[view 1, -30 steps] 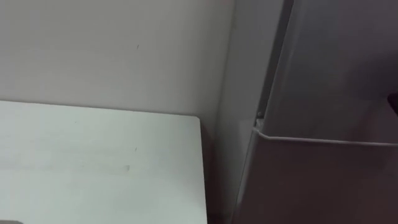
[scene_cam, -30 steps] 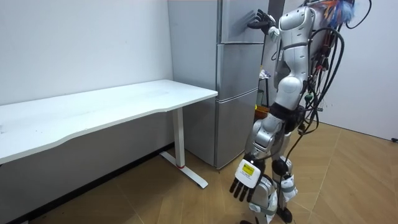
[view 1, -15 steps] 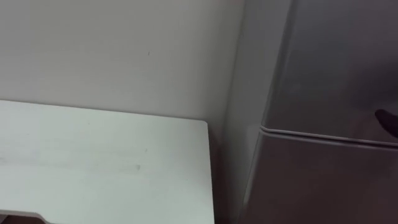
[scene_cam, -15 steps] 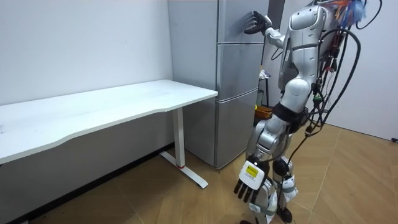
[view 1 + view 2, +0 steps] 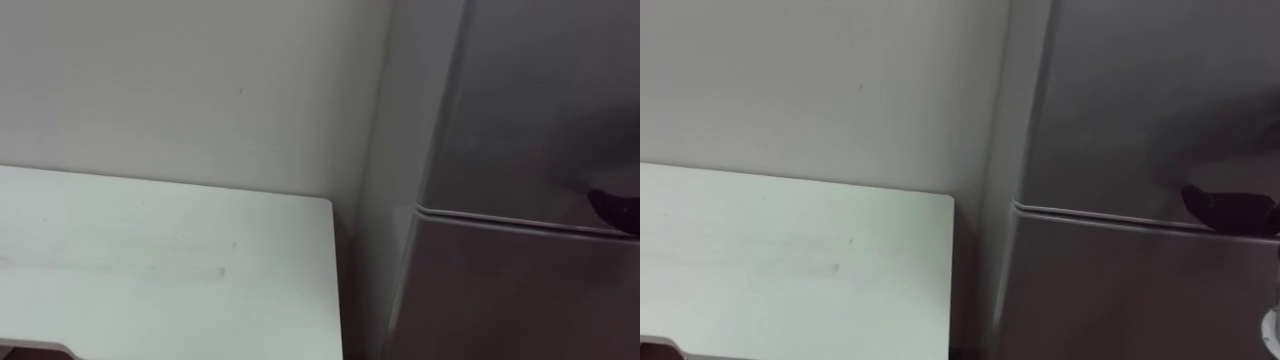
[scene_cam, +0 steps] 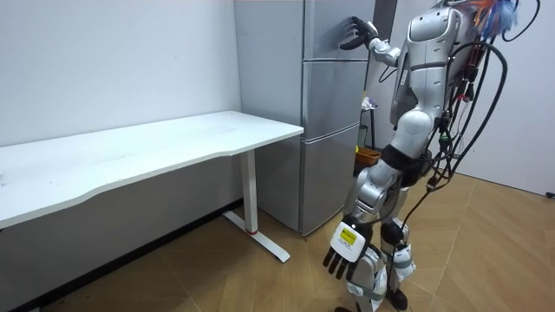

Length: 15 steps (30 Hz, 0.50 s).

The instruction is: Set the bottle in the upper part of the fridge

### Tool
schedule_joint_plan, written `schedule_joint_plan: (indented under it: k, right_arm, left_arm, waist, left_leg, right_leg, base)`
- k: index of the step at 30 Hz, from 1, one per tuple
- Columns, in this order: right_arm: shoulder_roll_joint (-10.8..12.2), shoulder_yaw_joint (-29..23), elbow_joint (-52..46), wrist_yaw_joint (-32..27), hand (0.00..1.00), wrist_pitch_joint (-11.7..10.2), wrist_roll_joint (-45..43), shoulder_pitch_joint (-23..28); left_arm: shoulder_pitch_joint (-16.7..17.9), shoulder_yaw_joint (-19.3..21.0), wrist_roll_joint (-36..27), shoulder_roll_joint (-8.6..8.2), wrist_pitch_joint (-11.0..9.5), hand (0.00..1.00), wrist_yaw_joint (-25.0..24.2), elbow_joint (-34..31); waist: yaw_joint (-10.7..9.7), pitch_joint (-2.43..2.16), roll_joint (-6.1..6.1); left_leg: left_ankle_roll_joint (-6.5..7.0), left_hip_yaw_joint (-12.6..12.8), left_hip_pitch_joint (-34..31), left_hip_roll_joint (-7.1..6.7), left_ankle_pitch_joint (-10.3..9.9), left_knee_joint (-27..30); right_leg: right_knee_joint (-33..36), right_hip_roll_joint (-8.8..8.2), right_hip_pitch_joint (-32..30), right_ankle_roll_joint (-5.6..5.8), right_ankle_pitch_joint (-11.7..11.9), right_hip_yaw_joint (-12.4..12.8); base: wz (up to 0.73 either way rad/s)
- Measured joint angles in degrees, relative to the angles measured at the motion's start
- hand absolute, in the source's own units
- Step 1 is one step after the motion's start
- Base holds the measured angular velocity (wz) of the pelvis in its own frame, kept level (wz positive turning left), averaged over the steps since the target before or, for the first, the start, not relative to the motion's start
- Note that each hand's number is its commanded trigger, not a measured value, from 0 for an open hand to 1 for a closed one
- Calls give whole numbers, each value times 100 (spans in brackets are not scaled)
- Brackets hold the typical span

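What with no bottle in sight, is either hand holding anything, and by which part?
Nothing. The right hand is open at the upper fridge door; the left hand hangs open.

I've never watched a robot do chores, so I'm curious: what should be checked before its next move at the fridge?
1. The upper fridge door is shut: ok, no gap at its seam with the lower door.
2. The right hand is placed: ok, open, against the upper door.
3. The left hand is free: ok, hangs open, holding nothing.
4. The bottle is inside: cannot tell, the shut door hides the inside.
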Motion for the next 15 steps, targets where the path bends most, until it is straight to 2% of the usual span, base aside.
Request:
schedule_joint_plan:
  k: [9, 15]
  right_arm:
    - [0, -7, 116, 9, 0, -9, 8, 7]
    - [-15, -75, 157, 30, 0, -14, 260, 13]
  left_arm:
    - [18, 5, 1, 85, 3, 0, -54, -203]
    - [180, 6, -4, 122, -14, 0, -94, -531]
  waist:
    - [-41, -22, -31]
    - [-132, -40, -13]
  left_leg:
    - [0, -26, -26, 1, -2, 30]
    - [13, -66, -125, 2, -19, 113]
  right_leg:
    - [-12, 11, 12, 2, 4, 2]
    - [-16, 10, -19, 10, 9, -50]
  base:
    - [0]
    - [4]
